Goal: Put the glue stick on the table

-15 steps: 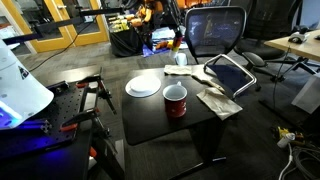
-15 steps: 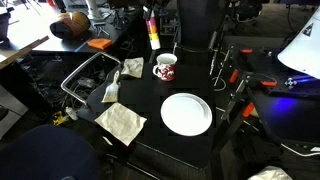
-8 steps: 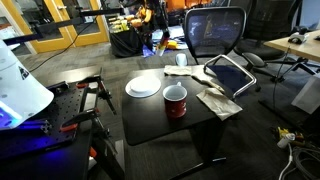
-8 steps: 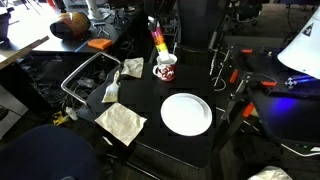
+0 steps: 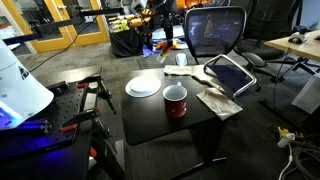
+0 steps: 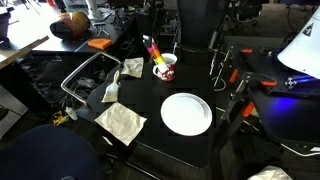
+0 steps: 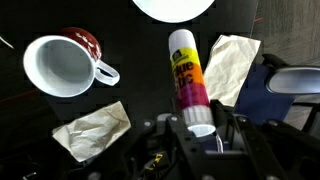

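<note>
My gripper (image 7: 200, 126) is shut on the white cap end of a glue stick (image 7: 187, 80) with a pink, orange and yellow label. In an exterior view the glue stick (image 6: 153, 53) hangs tilted just above the far edge of the dark square table (image 6: 150, 100), next to a red mug (image 6: 165, 68). In the wrist view the stick is over the bare black table top (image 7: 135, 55), between the mug (image 7: 60, 68) and a crumpled napkin (image 7: 230, 65). The gripper (image 5: 163, 35) is hard to make out against the clutter behind the table (image 5: 150, 118).
A white plate (image 6: 186, 113) lies near the table's edge and also shows in an exterior view (image 5: 144, 86). Napkins (image 6: 120, 122) lie along one side. A chair's curved metal armrest (image 6: 88, 78) stands beside the table. An office chair (image 5: 215, 30) is behind it.
The gripper has come down with the glue stick toward the table's far edge. The stick now tilts and sits closer to the mug. Nothing else has moved.
</note>
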Robot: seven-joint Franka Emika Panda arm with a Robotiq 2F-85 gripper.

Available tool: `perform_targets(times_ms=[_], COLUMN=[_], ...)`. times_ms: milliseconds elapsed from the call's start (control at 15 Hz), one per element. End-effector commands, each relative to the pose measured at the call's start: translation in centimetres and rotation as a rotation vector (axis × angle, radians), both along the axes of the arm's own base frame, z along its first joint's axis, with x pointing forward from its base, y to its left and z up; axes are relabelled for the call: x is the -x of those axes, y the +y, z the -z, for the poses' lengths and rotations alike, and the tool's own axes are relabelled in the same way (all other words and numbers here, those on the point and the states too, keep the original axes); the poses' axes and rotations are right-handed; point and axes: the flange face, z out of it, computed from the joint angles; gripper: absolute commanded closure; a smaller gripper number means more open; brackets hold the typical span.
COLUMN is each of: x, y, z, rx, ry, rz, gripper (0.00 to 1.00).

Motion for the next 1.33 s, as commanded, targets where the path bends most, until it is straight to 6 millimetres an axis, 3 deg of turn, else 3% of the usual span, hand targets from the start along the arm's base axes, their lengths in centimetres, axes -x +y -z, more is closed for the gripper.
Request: perform_targets(times_ms=[0, 667, 1267], x=[-3.0, -6.6, -7.7], y=[0.1, -0.7, 1.1], z=[2.7, 9.5, 12.6], rx=[0.009, 0.058, 0.028], ry=[0.044, 0.164, 0.293], rz=[-0.051, -0.121, -0.169], gripper=[0.9, 0.9, 0.9])
